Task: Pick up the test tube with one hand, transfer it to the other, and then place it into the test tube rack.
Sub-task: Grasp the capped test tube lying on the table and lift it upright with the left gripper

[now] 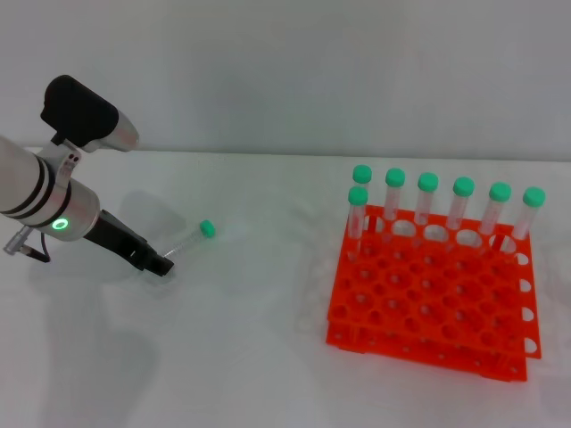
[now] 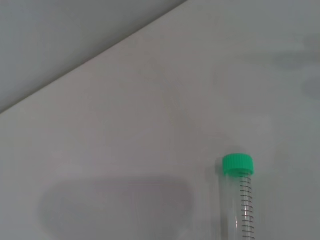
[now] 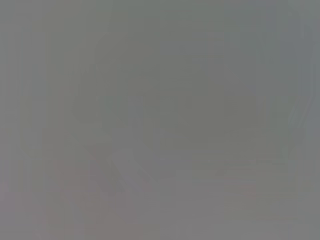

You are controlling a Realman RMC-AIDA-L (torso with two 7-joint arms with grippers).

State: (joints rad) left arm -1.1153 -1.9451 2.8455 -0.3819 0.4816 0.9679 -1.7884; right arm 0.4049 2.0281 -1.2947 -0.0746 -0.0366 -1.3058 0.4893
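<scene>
Far left, the left gripper reaches in low on its green-lit wrist, angled down at the table, which looks like a line-up across the tube; whether its fingers are apart or together, I cannot tell; the test tube lies flat, pointed tip right at the fingertips, green cap aimed away toward the wall; well apart to the right sits the test tube rack, seven capped tubes upright along its back; right gripper nowhere in sight.
</scene>
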